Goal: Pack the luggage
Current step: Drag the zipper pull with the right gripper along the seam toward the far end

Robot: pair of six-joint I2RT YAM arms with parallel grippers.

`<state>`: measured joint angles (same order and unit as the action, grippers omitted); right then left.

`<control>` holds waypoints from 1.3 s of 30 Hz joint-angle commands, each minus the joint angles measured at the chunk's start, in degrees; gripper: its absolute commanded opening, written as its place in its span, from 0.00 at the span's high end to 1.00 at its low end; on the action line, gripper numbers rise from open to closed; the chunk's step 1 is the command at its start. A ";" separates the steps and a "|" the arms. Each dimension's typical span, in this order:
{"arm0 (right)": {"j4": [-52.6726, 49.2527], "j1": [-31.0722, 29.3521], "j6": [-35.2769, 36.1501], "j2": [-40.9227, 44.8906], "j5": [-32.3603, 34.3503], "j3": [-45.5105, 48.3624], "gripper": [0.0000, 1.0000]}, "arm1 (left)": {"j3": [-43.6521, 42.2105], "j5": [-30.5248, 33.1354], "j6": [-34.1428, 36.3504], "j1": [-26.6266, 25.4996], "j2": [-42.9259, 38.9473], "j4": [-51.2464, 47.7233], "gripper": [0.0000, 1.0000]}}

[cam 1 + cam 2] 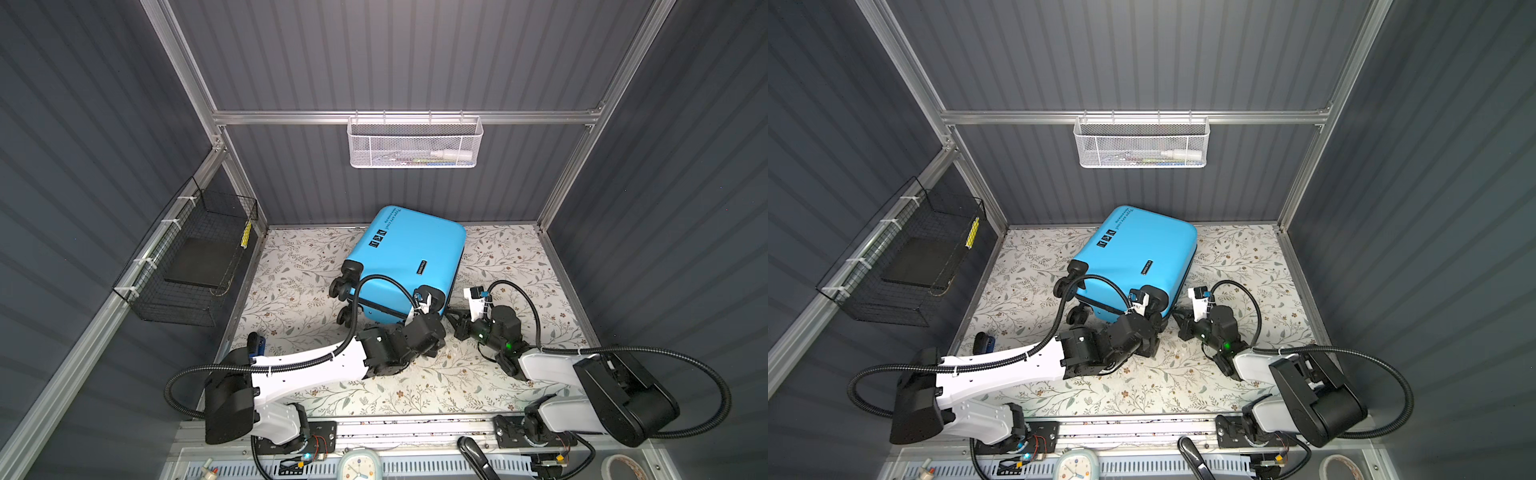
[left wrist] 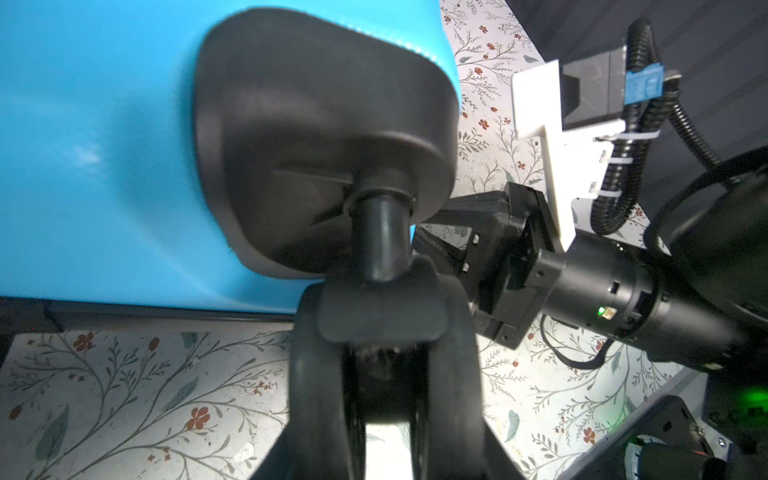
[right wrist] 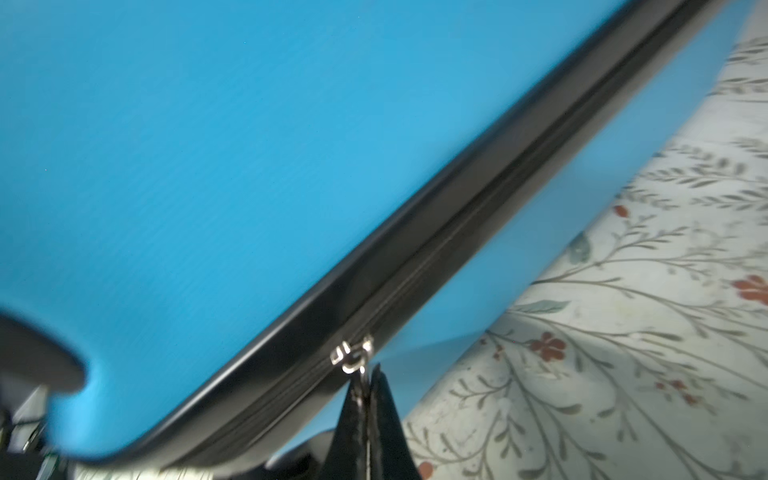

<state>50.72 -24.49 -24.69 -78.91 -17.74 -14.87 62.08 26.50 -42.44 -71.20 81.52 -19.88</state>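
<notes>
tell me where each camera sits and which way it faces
top views: high above the arm bases, looking down on suitcase and table; both arms show
left wrist: on left arm, faces a wheel clamped in the left gripper; right arm beyond
right wrist: on right arm, faces the zipper; right gripper shut on its pull
shared: both wrists see the suitcase

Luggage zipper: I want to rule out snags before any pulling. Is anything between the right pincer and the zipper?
Nothing visible. The right pincer is shut directly on the zipper pull at the black seam of the luggage.
</notes>
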 commanded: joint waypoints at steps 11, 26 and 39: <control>-6.46 2.34 -7.13 -5.18 20.75 -12.36 1.00 | -2.00 -3.42 0.13 -0.70 -2.19 4.44 1.00; -12.88 16.69 -8.34 -19.92 14.00 -33.94 1.00 | -6.17 -9.47 -1.28 -0.70 -4.06 5.44 1.00; -16.91 21.15 -11.97 -27.28 5.82 -43.87 1.00 | -7.54 -11.15 -1.78 -0.70 -4.65 4.14 1.00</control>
<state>28.53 -6.57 -33.45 -107.72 -15.77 -56.60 55.46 20.08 -43.86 -70.26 78.61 -9.21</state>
